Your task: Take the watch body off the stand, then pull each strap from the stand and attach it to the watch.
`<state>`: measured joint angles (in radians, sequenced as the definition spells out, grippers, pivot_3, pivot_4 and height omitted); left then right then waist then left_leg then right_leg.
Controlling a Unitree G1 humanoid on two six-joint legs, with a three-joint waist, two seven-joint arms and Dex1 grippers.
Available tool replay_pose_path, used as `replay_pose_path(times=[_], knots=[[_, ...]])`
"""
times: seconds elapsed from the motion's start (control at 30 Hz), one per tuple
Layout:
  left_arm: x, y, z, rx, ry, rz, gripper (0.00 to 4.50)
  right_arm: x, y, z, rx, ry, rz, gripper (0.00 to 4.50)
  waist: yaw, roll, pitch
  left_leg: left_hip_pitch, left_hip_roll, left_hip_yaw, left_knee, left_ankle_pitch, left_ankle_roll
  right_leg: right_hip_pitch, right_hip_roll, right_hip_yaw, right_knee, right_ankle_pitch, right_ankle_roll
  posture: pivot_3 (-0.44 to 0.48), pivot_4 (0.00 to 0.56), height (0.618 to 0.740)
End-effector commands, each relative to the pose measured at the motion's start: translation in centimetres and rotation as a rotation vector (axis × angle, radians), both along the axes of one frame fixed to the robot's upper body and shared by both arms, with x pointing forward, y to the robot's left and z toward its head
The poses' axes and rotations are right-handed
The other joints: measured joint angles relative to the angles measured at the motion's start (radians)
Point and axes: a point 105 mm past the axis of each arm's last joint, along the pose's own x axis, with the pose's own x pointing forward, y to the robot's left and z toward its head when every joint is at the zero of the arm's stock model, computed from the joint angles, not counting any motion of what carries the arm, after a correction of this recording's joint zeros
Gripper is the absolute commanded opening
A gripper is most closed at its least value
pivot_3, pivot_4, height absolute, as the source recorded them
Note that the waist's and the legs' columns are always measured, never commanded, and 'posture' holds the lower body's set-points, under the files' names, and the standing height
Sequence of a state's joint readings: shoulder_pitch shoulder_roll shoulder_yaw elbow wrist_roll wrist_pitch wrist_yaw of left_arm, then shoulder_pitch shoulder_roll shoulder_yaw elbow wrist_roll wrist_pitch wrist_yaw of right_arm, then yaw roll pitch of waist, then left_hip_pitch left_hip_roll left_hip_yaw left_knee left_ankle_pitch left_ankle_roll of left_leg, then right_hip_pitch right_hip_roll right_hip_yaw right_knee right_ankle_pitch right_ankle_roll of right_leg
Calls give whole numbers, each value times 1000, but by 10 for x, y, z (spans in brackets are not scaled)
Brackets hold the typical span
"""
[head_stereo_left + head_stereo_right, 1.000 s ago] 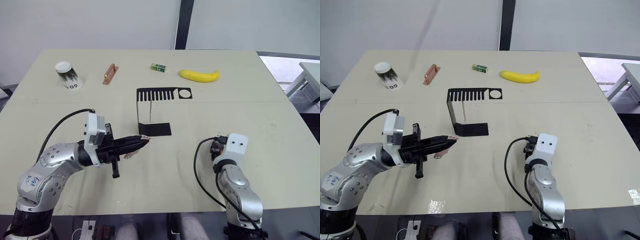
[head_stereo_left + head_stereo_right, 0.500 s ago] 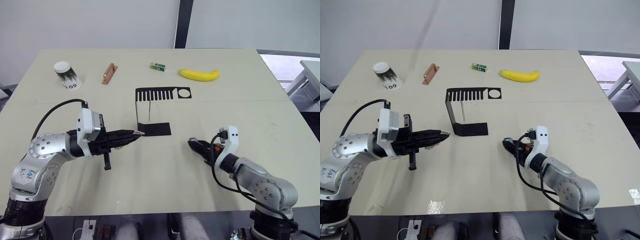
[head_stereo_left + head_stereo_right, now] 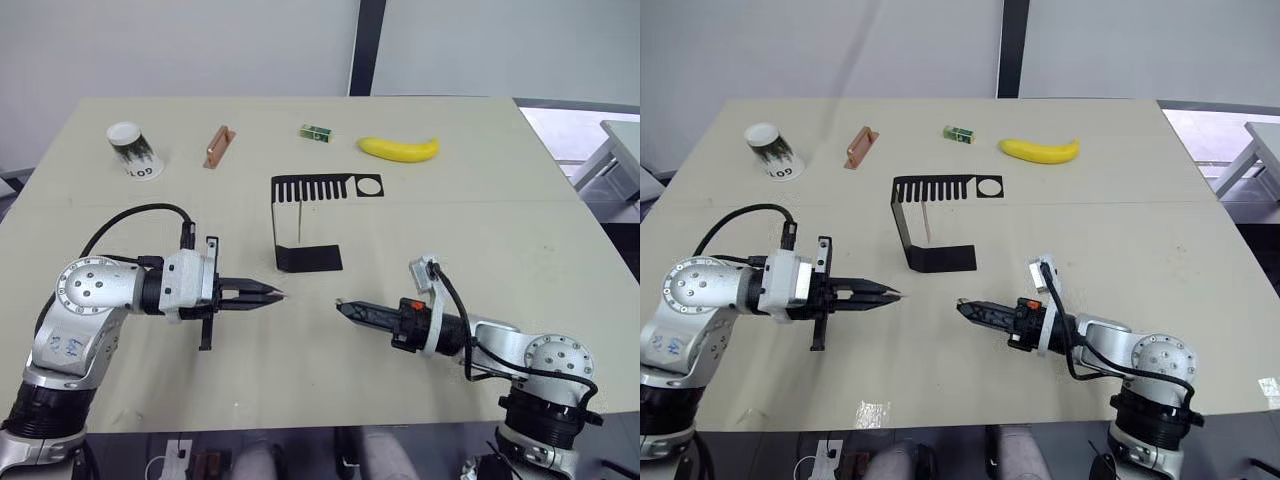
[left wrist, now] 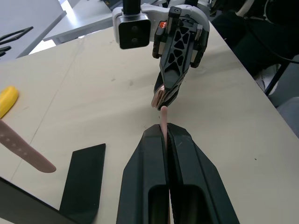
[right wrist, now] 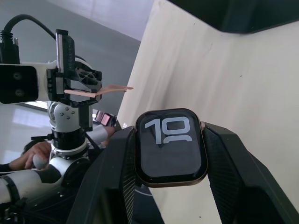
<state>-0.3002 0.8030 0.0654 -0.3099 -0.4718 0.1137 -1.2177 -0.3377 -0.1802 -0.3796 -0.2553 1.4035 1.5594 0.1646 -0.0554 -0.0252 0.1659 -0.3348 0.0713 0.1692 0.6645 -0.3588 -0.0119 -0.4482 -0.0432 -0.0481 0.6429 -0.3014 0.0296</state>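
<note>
The black stand (image 3: 309,259) sits mid-table, with one salmon strap (image 3: 300,222) still hanging from its comb top. My left gripper (image 3: 278,294) points right, shut on the other strap (image 4: 164,120), whose thin end pokes out past the fingertips. My right gripper (image 3: 343,307) points left toward it, shut on the watch body (image 5: 170,147), whose dark screen with a rose-gold rim faces the wrist camera. A short gap separates the two gripper tips, in front of the stand's base.
Along the far side lie a paper cup (image 3: 135,150), a copper-brown bar (image 3: 218,147), a small green box (image 3: 316,132) and a banana (image 3: 398,150). The table's front edge runs just below both arms.
My right arm has unfolded and swung left, bringing the watch body toward the left gripper. The left gripper has drawn back slightly from the stand's base and levelled out, still gripping the strap.
</note>
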Motion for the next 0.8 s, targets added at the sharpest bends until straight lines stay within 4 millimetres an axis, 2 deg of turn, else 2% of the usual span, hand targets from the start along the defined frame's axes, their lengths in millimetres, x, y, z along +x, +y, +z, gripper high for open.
replay_pose_path(times=[0.03, 0.5, 0.8], knots=[[-8, -7, 5, 11, -13, -42, 0, -3, 4, 9, 25, -11, 33, 1593, 0, 0, 0, 0, 0, 0, 0, 0, 0, 0, 0, 0, 0, 0, 0, 0, 150, 740], [2, -30, -2, 22, -19, -74, 0, -6, 16, 11, 6, 55, 44, 1593, 1, 0, 0, 0, 0, 0, 0, 0, 0, 0, 0, 0, 0, 0, 0, 0, 150, 740], [5, -30, -9, 51, -27, -73, 0, -5, 19, 13, 7, 66, 22, 1593, 2, 0, 0, 0, 1, 0, 0, 0, 0, 0, 0, 0, -1, 0, 1, 0, 150, 740]])
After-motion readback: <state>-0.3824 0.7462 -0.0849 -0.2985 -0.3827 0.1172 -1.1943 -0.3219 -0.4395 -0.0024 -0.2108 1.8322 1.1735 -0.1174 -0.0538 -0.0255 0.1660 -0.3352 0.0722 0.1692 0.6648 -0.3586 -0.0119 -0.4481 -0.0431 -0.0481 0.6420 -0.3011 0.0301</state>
